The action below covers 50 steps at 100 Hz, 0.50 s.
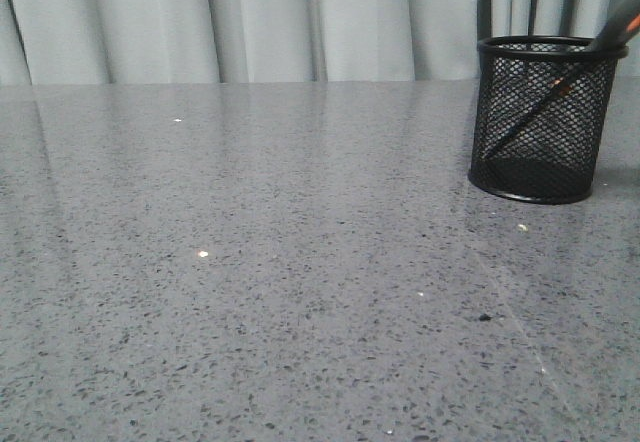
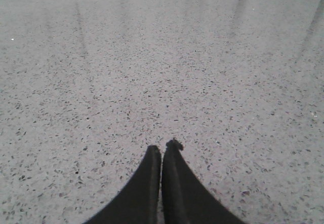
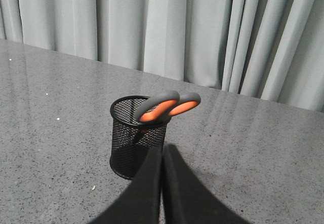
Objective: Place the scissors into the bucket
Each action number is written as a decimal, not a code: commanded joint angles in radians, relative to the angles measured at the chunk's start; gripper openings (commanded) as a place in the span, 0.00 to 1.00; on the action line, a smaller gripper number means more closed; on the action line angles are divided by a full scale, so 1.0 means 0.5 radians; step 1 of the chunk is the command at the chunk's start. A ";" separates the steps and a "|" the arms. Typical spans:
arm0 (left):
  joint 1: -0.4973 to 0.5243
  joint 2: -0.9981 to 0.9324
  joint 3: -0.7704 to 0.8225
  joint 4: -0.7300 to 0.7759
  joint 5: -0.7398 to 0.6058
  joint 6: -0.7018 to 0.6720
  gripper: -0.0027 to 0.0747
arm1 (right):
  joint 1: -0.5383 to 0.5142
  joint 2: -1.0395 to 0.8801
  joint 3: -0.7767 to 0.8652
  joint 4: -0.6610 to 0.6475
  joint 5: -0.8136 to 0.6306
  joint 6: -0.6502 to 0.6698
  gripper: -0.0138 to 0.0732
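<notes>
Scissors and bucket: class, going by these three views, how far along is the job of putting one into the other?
Done: the scissors stand blades-down inside the bucket, handles leaning over its rim; the front view shows the blades through the mesh. In hand: nothing. The right pincer is shut and empty, apart from the bucket, and the left pincer is shut over bare table. Left: seemingly nothing.

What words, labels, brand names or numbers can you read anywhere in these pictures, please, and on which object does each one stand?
None: no readable text appears in any view.
The scissors show plain grey and orange handles with no marking.
The bucket is bare black mesh, without a label.
The table and the curtain carry no writing.
</notes>
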 commanded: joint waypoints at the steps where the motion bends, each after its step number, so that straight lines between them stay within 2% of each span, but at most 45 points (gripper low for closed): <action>1: 0.004 -0.059 0.082 -0.015 -0.090 -0.009 0.01 | -0.002 -0.021 -0.037 -0.011 -0.168 -0.013 0.11; 40: 0.004 -0.059 0.082 -0.015 -0.090 -0.009 0.01 | -0.005 -0.021 0.035 -0.039 -0.187 0.003 0.11; 50: 0.004 -0.056 0.082 -0.015 -0.090 -0.009 0.01 | -0.039 -0.021 0.303 -0.217 -0.527 0.447 0.11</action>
